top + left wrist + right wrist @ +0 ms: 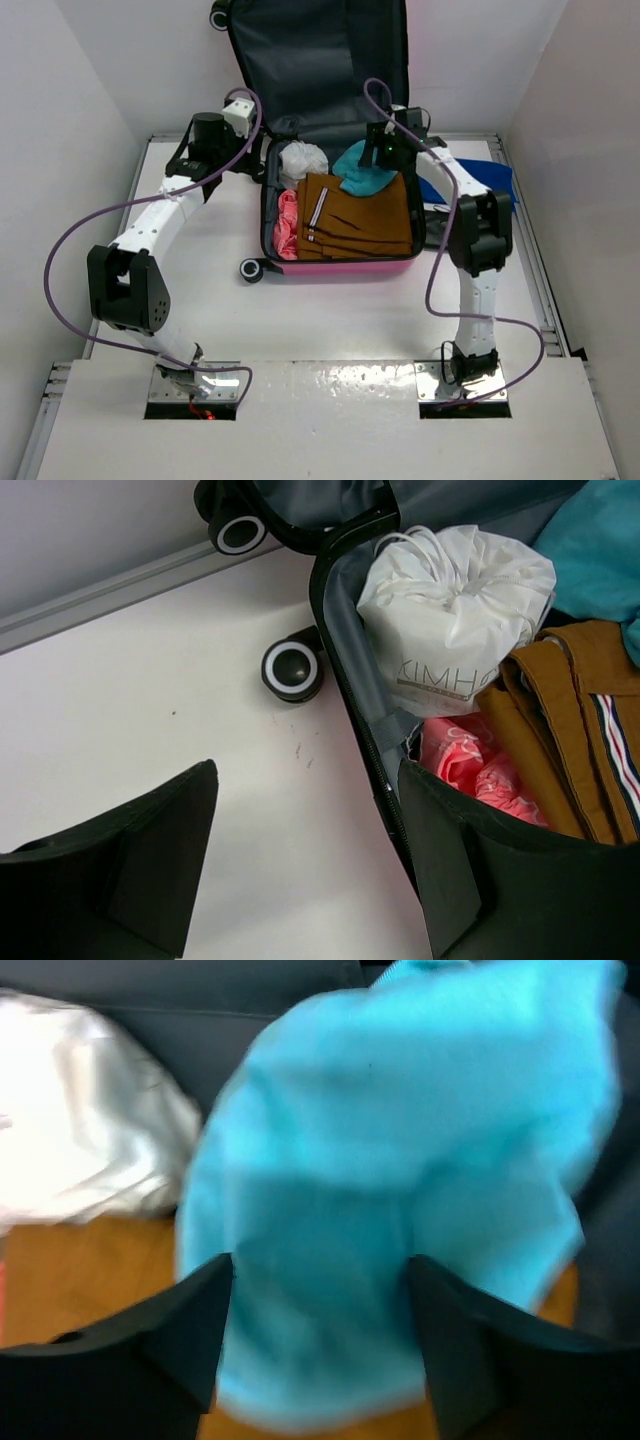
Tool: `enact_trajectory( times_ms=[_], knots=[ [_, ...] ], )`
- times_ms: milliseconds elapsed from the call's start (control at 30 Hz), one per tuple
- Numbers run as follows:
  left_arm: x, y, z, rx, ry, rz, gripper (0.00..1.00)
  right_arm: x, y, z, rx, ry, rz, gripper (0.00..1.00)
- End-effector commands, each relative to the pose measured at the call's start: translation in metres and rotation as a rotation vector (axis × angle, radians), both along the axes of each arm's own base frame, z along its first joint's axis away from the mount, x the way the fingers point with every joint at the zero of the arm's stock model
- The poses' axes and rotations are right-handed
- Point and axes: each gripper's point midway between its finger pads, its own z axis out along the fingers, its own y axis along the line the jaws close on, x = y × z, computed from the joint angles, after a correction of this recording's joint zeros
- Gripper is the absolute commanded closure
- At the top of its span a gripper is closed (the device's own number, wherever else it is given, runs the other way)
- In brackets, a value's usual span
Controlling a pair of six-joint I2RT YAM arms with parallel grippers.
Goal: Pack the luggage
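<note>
Teal cloth (400, 1160) is lying in the pink suitcase (340, 267) beneath the right gripper (318, 1280) — jaws apart — while the left gripper (305, 780), also apart, is hovering at its rim.

The luggage (340, 266) lies open on the table (200, 290), its lid (320, 60) standing at 12 o'clock. In its shell, a drawstring bag (303, 160) sits at 10 o'clock, a loose cloth (362, 172) at 1 o'clock overlaps the folded trousers (365, 225) in the middle, and a pink cloth lies against the 8 o'clock wall. A folded fabric (497, 178) lies on the table at the luggage's 3 o'clock.
</note>
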Motion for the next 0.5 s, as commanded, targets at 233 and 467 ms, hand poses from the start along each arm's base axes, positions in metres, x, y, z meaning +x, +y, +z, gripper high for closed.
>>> enact_trajectory(
  times_ms=[233, 467],
  knots=[
    [0.01, -0.004, 0.033, -0.045, -0.102, 0.02, 0.21, -0.024, -0.103, 0.177, -0.022, -0.282, -0.215, 0.22],
    [0.012, 0.007, 0.035, -0.021, -0.108, 0.1, 0.21, -0.04, -0.206, 0.069, -0.179, -0.038, -0.439, 0.22]
  ],
)
